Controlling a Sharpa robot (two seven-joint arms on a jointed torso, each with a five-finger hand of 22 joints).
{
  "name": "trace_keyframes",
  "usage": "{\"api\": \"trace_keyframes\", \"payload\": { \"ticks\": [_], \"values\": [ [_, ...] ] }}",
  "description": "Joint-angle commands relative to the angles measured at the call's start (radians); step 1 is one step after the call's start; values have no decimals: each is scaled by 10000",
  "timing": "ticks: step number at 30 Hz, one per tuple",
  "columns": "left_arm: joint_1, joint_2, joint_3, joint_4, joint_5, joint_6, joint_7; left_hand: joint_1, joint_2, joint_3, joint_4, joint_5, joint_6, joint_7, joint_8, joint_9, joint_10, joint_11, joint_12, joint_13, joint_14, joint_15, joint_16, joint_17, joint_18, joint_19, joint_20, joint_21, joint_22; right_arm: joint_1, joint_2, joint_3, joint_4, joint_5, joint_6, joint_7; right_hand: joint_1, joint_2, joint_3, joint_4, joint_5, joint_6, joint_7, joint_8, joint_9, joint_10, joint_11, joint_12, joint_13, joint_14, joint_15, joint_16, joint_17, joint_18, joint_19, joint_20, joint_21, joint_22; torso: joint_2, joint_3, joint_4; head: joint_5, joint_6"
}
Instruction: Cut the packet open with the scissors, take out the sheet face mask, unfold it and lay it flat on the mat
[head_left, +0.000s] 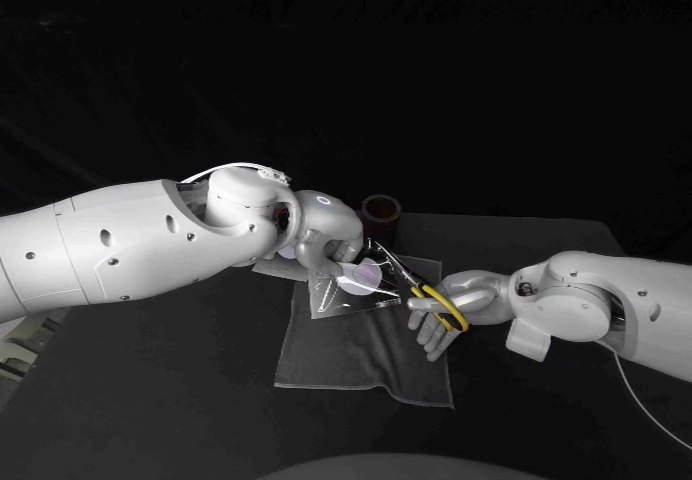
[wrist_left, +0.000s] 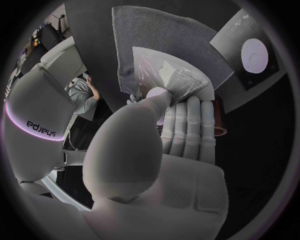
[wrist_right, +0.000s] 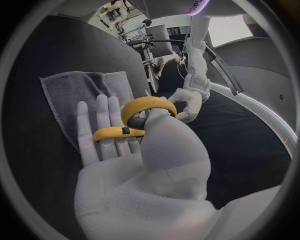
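My left hand (head_left: 329, 245) holds the silvery, see-through packet (head_left: 355, 287) by its upper edge, just above the far end of the grey mat (head_left: 368, 360). In the left wrist view the thumb and fingers (wrist_left: 187, 117) pinch the packet (wrist_left: 172, 80) over the mat (wrist_left: 156, 30). My right hand (head_left: 440, 320) grips the yellow-handled scissors (head_left: 438, 303), their shiny blades pointing at the packet's right side. The right wrist view shows the yellow handles (wrist_right: 145, 106) looped round the thumb and fingers of the right hand (wrist_right: 125, 150), with the mat (wrist_right: 81, 95) behind. Whether the blades touch the packet I cannot tell.
A dark reddish cylinder (head_left: 381, 210) stands behind the hands on the black table. In the left wrist view a dark panel with a white round disc (wrist_left: 255, 55) lies beyond the mat. The mat's near half lies bare.
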Motion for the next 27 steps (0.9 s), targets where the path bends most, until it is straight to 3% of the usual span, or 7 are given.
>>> {"api": "trace_keyframes", "payload": {
  "ticks": [1, 6, 9, 13, 16, 19, 27],
  "values": [
    [7, 10, 0, -8, -170, -18, 45, -11, 90, 1430, -1398, 34, 51, -13, 26, 467, 24, 32, -59, 12, -79, -25, -56, -14, 202, -54, -14, 27, 9, 21, -15, 13, 16, -120, 45, -63, 33, 182, -159, -8, -23, 196, 99, 97, 50, 533, -140, 104, 57, 248, -67, 112, 79, 705, 181, -63, 128, 27, 1, 1, 1, 7, -16],
    [7, 29, 0, 1, -184, -78, 69, -11, 90, 1430, -1398, 34, 51, -13, 26, 467, 24, 32, -59, 12, -79, -25, -56, -14, 202, -54, -14, 27, 9, 32, 19, 13, -13, -167, -190, -128, 211, 461, -559, -12, -12, 595, -121, 230, 265, 1065, -366, 268, 277, 813, -285, 279, 375, 710, 580, -262, 360, 76, 0, 2, -1, 4, -24],
    [7, 40, 0, 11, -201, -127, 88, -11, 92, 1431, -1402, 34, 52, -17, 25, 484, 26, 31, -61, 15, -79, -26, -55, -14, 202, -54, -15, 28, 8, 44, 74, 13, -20, -221, -368, -167, 347, 663, -863, -17, -25, 975, -351, 406, 554, 1575, -589, 483, 552, 1344, -500, 505, 728, 712, 951, -473, 555, 122, -1, 1, 1, 2, -37],
    [8, 48, 0, 32, -231, -185, 108, -11, 93, 1431, -1403, 34, 53, -18, 24, 486, 26, 31, -61, 16, -79, -26, -55, -14, 203, -55, -15, 28, 7, 70, 123, 13, -33, -314, -558, -250, 564, 917, -1034, -17, 10, 1560, -738, 745, 1085, 2376, -961, 921, 1066, 2206, -872, 975, 1380, 704, 1528, -802, 830, 200, 4, -2, 8, 4, -83],
    [9, 49, 0, 45, -270, -240, 122, -11, 94, 1431, -1403, 34, 53, -18, 24, 489, 26, 30, -62, 16, -79, -27, -55, -14, 203, -55, -15, 28, 7, 120, 165, 12, -72, -387, -701, -358, 578, 1048, -1042, -6, -1, 2046, -1086, 1106, 1695, 3026, -1309, 1439, 1693, 2935, -1201, 1421, 2084, 702, 2123, -1119, 1061, 268, 5, -7, 8, 17, -106],
    [9, 48, 0, 54, -301, -284, 133, -9, 96, 1434, -1406, 34, 55, -21, 24, 496, 27, 30, -62, 17, -79, -28, -55, -14, 205, -56, -18, 28, 6, 156, 186, 12, -89, -436, -844, -467, 582, 1131, -1043, -3, 0, 2332, -1306, 1352, 2189, 3372, -1520, 1867, 2230, 3379, -1410, 1686, 2635, 705, 2560, -1324, 1209, 312, 2, -9, 11, 15, -125],
    [9, 47, 0, 60, -331, -324, 140, -9, 96, 1435, -1409, 34, 58, -24, 24, 504, 29, 29, -63, 19, -79, -30, -54, -14, 206, -59, -20, 28, 6, 208, 209, 11, -117, -523, -856, -655, 734, 1305, -1043, -12, -12, 2673, -1596, 1642, 3106, 3624, -1800, 2647, 3359, 3879, -1687, 1969, 3669, 691, 3156, -1591, 1348, 351, 0, -7, 9, 29, -148]
  ]
}}
